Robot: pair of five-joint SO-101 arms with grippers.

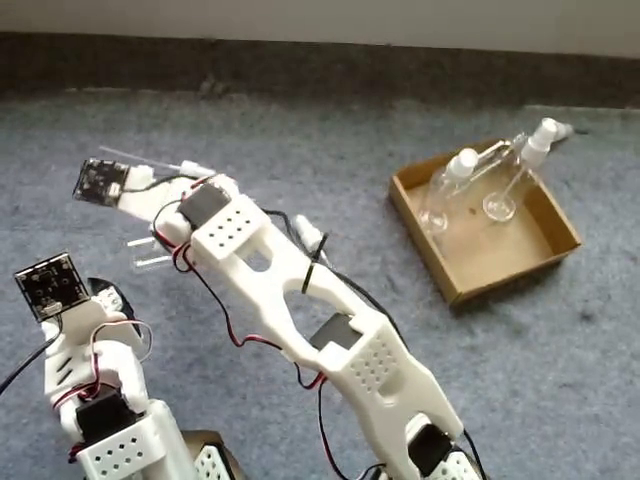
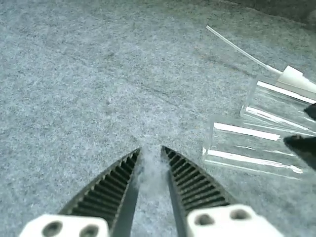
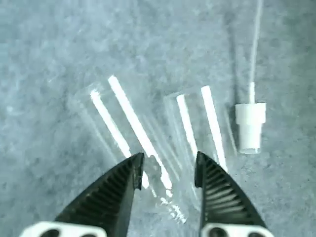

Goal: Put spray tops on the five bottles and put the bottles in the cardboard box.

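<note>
Near the left edge of the grey carpeted bench [image 1: 300,120], the left hand [image 2: 150,150] is released, its toothed jaws apart over bare carpet and grasping nothing. Just beyond it the right hand [image 3: 168,160] is also released, poised above two uncapped clear plastic bottles [image 3: 133,123] lying side by side, with a white spray top [image 3: 250,126] with a long dip tube just beside them and a second white spray top [image 1: 310,237] mid-bench. At the far right, a shallow brown cardboard box [image 1: 510,272] holds three capped clear bottles [image 1: 448,188]. I judge three of five done and two left to cap and box.
</note>
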